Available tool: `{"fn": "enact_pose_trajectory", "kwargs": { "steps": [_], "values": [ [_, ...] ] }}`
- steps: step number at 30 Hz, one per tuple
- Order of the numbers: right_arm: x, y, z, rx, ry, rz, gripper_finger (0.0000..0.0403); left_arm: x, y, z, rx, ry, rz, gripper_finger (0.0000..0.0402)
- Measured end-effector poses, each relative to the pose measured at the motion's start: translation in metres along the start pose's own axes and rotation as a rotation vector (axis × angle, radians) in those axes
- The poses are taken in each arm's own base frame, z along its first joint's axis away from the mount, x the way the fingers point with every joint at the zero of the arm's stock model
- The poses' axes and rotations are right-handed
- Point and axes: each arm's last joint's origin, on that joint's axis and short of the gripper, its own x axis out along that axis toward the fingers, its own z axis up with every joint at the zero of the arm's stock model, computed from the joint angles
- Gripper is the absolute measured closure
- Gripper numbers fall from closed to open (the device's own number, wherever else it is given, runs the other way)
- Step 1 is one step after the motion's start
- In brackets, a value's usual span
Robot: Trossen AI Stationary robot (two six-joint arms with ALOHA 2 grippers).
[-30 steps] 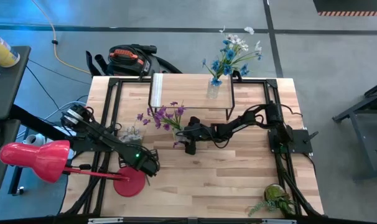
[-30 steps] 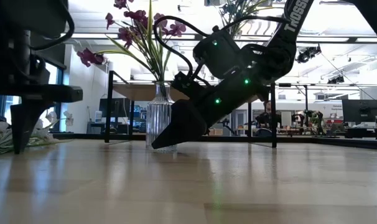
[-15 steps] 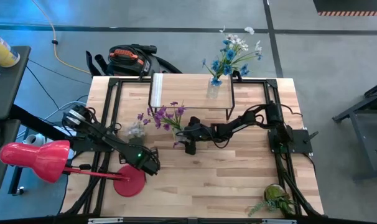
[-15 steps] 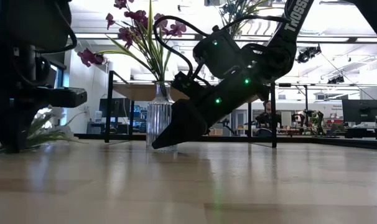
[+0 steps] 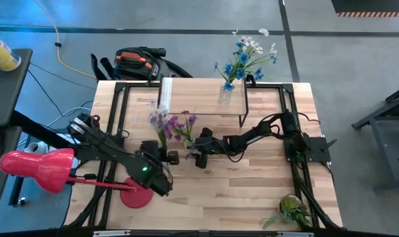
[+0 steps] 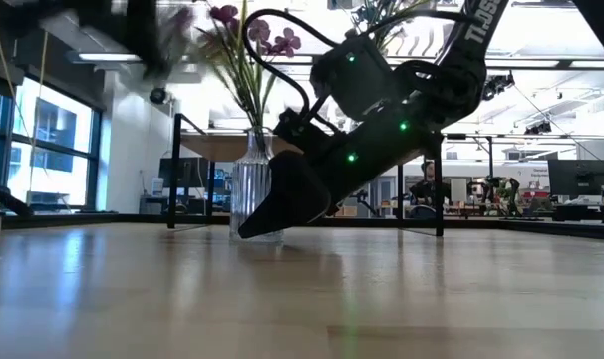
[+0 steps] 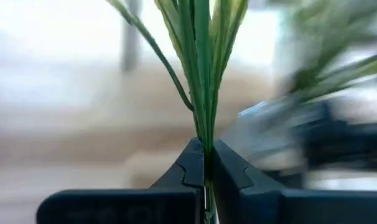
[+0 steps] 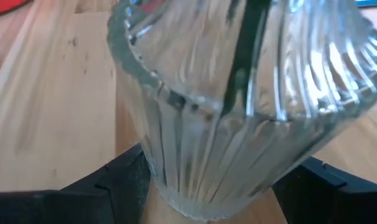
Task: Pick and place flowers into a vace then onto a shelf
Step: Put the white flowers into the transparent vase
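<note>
A ribbed glass vase [image 8: 238, 112] with purple flowers [image 5: 180, 124] stands on the tabletop in front of the shelf [image 5: 203, 99]. My right gripper [image 5: 194, 150] is shut on this vase [image 6: 250, 189]. My left gripper [image 5: 166, 156] is raised above the table's left half, shut on pale flowers [image 5: 157, 118] with thin green stems [image 7: 201, 74]. In the low view this gripper is only a dark blur at the top left. A second vase with blue and white flowers [image 5: 242, 56] stands on the shelf. My left gripper pinches the bundle of thin green stems [image 7: 204, 134] between its two fingers, low on the stems. The stems fan out beyond the fingers. The flowers are lifted clear of the table. My right gripper has one finger on each side of the vase's lower body [image 8: 148, 165], just above its foot. The fingers [image 6: 282, 199] come from the table's right side, slanting down. The vase stands upright with its foot [image 6: 257, 237] on the table.
A red lamp [image 5: 38, 168] with its round base [image 5: 137, 195] is at the near left. A potted green plant [image 5: 292, 210] stands at the near right. Black metal frames [image 5: 117, 105] run along both sides of the table. The near middle is bare wood.
My left gripper has taken the pale flowers off the table at the left. It has risen with them toward the purple-flower vase. The flowers, which lay flat before, now stand lifted clear.
</note>
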Motion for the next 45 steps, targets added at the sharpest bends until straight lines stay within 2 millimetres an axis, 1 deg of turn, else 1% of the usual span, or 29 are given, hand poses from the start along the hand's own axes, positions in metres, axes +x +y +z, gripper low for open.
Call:
{"fn": "enact_pose_trajectory", "kwargs": {
  "steps": [2, 4, 6, 8, 11, 14, 17, 20, 23, 28, 31, 35, 38, 41, 43, 45],
  "values": [
    [0.000, 0.002, 0.000, 0.000, 0.000, 0.004, 0.0123, -0.019, -0.006, 0.013, 0.017, -0.107, -0.104, 0.0358],
    [-0.001, 0.004, -0.001, -0.002, 0.000, 0.007, 0.0119, -0.033, -0.011, 0.024, 0.056, -0.203, -0.202, 0.0358],
    [-0.001, 0.005, -0.001, -0.003, -0.001, 0.010, 0.0119, -0.038, -0.019, 0.032, 0.136, -0.307, -0.285, 0.0358],
    [-0.001, 0.006, -0.001, 0.000, 0.001, 0.016, 0.0119, -0.044, -0.024, 0.039, 0.224, -0.368, -0.308, 0.0358],
    [-0.001, 0.007, -0.001, 0.017, 0.006, 0.031, 0.0123, -0.045, -0.030, 0.049, 0.305, -0.410, -0.291, 0.0358],
    [-0.003, 0.012, -0.003, -0.002, 0.010, 0.035, 0.0124, -0.040, -0.032, 0.050, 0.347, -0.422, -0.263, 0.0358],
    [-0.004, 0.017, -0.004, -0.051, 0.016, 0.037, 0.0123, -0.040, -0.032, 0.051, 0.343, -0.402, -0.257, 0.0358],
    [-0.004, 0.018, -0.006, -0.074, 0.030, 0.036, 0.0121, -0.037, -0.033, 0.042, 0.363, -0.345, -0.224, 0.0358],
    [-0.004, 0.016, -0.006, -0.075, 0.040, 0.030, 0.0121, -0.035, -0.033, 0.027, 0.391, -0.309, -0.205, 0.0358],
    [-0.002, 0.010, -0.005, -0.064, 0.040, 0.045, 0.0125, -0.026, -0.033, -0.001, 0.372, -0.272, -0.176, 0.0358],
    [-0.002, 0.010, -0.005, -0.071, 0.044, 0.044, 0.0123, -0.024, -0.024, -0.017, 0.336, -0.235, -0.160, 0.0358],
    [-0.002, 0.010, -0.006, -0.076, 0.057, 0.046, 0.0123, -0.031, -0.010, -0.032, 0.238, -0.200, -0.177, 0.0358],
    [-0.002, 0.010, -0.006, -0.072, 0.054, 0.046, 0.0124, -0.034, -0.002, -0.039, 0.212, -0.186, -0.195, 0.0358],
    [-0.002, 0.008, -0.005, -0.047, 0.050, 0.043, 0.0124, -0.034, -0.001, -0.039, 0.221, -0.219, -0.225, 0.0358],
    [-0.002, 0.007, -0.005, -0.030, 0.051, 0.047, 0.0123, -0.026, -0.002, -0.037, 0.250, -0.266, -0.229, 0.0358],
    [-0.002, 0.007, -0.005, -0.020, 0.051, 0.054, 0.0124, -0.015, -0.003, -0.033, 0.297, -0.296, -0.193, 0.0358]
  ]
}}
